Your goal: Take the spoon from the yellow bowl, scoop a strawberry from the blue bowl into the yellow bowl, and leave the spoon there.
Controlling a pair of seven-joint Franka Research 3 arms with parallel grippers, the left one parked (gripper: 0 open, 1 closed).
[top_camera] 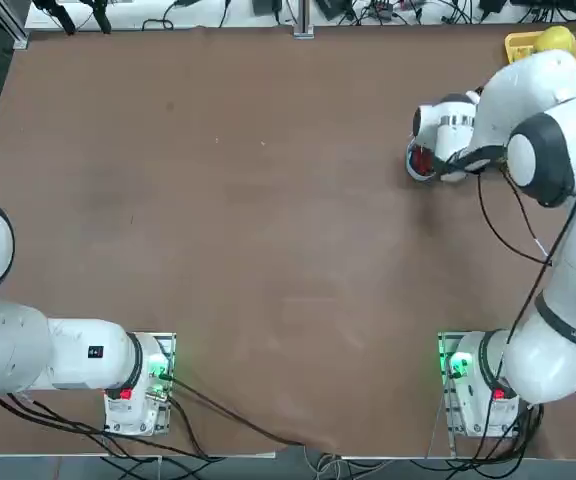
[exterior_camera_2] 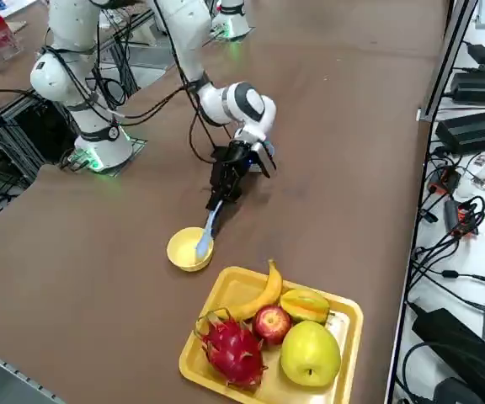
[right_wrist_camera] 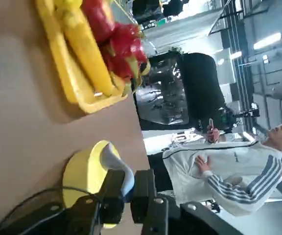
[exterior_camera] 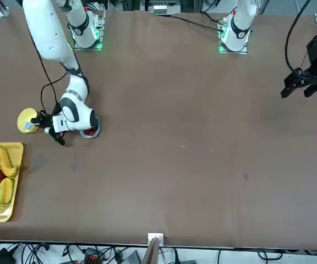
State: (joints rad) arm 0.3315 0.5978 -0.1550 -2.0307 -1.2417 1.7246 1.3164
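Observation:
The yellow bowl (exterior_camera_2: 188, 251) sits on the brown table just short of the fruit tray; it also shows in the front view (exterior_camera: 25, 118) and the wrist view (right_wrist_camera: 84, 171). The pale blue spoon (exterior_camera_2: 206, 237) leans in it, scoop end inside, handle rising outwards. My right gripper (exterior_camera_2: 218, 199) is low at the bowl's side, shut on the spoon's handle; in the wrist view the handle (right_wrist_camera: 116, 164) runs between the two fingers of the gripper (right_wrist_camera: 129, 185). The blue bowl (exterior_camera: 91, 131), with something red inside, lies right behind my wrist, half hidden by it, and peeks out in the top view (top_camera: 419, 160).
A rectangular yellow tray (exterior_camera_2: 337, 307) with a banana, apple, dragon fruit and other fruit stands close beyond the yellow bowl, at the table's corner (exterior_camera: 12, 204). A person in a white jacket (right_wrist_camera: 219, 171) stands in the room past the table's edge.

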